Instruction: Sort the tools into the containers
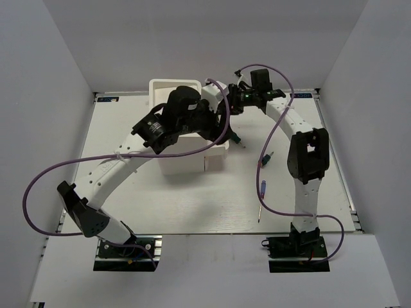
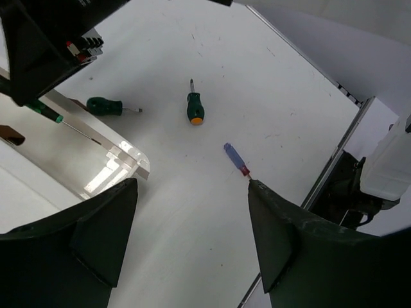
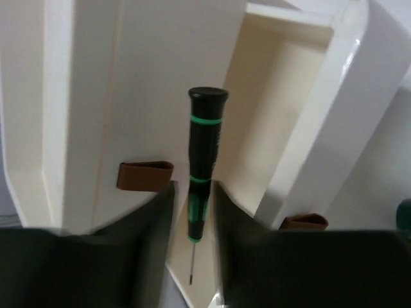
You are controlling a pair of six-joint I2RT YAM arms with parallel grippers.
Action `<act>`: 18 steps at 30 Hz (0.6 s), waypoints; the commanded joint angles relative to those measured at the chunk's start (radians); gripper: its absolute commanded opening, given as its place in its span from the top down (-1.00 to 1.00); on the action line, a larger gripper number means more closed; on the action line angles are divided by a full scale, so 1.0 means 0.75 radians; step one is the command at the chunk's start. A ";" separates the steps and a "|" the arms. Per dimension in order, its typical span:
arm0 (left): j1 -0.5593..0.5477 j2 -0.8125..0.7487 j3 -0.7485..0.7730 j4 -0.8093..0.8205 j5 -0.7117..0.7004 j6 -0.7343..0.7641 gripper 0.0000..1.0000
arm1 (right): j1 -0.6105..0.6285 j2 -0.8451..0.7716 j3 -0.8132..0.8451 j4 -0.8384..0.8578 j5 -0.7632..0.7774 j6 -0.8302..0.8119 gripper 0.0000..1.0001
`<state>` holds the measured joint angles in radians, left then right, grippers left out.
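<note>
Right hand first. The right gripper (image 3: 192, 189) is over the bins with the slim black screwdriver (image 3: 204, 147) between its fingers. The screwdriver's long axis runs straight out ahead of the hand, cap end far out and tip back toward the palm. The fingers are only a crack apart and there's a sliver of gap on one side of the handle, so honestly I can't tell if it's pinched or loose. It sits right where the large bin (image 1: 183, 163) and the narrow bin (image 1: 217, 157) meet. I can't call which compartment is under it.

The left gripper (image 2: 192, 186) is spread wide with nothing in it, hovering by the corner of the bins. The tools on the table (image 2: 270, 77) all lie ahead of it, on the side away from the bins:
- The green stubby screwdriver (image 2: 106, 106) is just past the bin wall, lying along the line between the two fingers.
- The orange-green stubby screwdriver (image 2: 194, 109) is a bit further out, pointing straight away from the hand.
- The blue-handled screwdriver (image 2: 234, 158) is closest to the fingertips, on a diagonal.

My read is that the left hand is the free one and well placed for these three. The orange-green one is already square to the finger gap, so I'd drop on it as is. The green one would need a wrist roll first so the fingers close across the handle.
</note>
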<state>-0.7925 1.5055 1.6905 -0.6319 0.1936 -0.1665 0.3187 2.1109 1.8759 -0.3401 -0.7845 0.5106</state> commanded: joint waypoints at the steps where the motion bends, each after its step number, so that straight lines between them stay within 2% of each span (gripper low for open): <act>1: -0.031 -0.060 -0.025 -0.016 -0.015 -0.015 -0.59 | 0.011 0.020 0.078 -0.066 -0.007 -0.059 0.03; 4: -0.060 -0.046 -0.051 0.008 -0.003 -0.015 -0.59 | 0.015 -0.004 0.112 -0.127 -0.054 -0.124 -0.17; 7: -0.093 -0.034 -0.082 0.063 0.010 -0.028 -0.59 | -0.006 -0.057 0.129 -0.195 -0.063 -0.188 -0.17; 8: -0.093 -0.034 -0.102 0.063 0.010 -0.028 -0.54 | -0.014 -0.114 0.129 -0.225 -0.046 -0.210 -0.02; 9: -0.113 -0.021 -0.102 0.084 0.026 -0.028 -0.39 | -0.044 -0.137 0.123 -0.252 0.021 -0.277 0.19; 10: -0.140 -0.009 -0.114 0.096 0.026 -0.028 -0.30 | -0.059 -0.162 0.107 -0.337 0.133 -0.349 0.49; 11: -0.156 0.027 -0.115 0.096 0.042 -0.028 -0.18 | -0.075 -0.229 0.080 -0.370 0.320 -0.406 0.99; 12: -0.172 0.056 -0.115 0.108 0.043 -0.040 0.12 | -0.132 -0.241 0.070 -0.440 0.427 -0.423 1.00; 13: -0.207 0.093 -0.115 0.108 0.043 -0.040 0.30 | -0.155 -0.262 0.017 -0.457 0.584 -0.506 1.00; 14: -0.226 0.188 -0.074 0.088 0.024 -0.040 0.57 | -0.246 -0.268 -0.002 -0.491 0.719 -0.527 1.00; 16: -0.266 0.301 -0.017 0.027 -0.010 -0.078 0.76 | -0.357 -0.246 -0.051 -0.571 0.782 -0.550 1.00; 17: -0.279 0.363 0.022 -0.004 -0.041 -0.099 0.80 | -0.394 -0.229 -0.065 -0.600 0.782 -0.558 1.00; 18: -0.279 0.493 0.118 -0.037 -0.082 -0.119 0.73 | -0.469 -0.225 -0.110 -0.679 0.782 -0.564 0.99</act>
<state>-0.9791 1.7241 1.6871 -0.5884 0.1883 -0.2115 0.0929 1.9270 1.8610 -0.6743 -0.3695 0.1669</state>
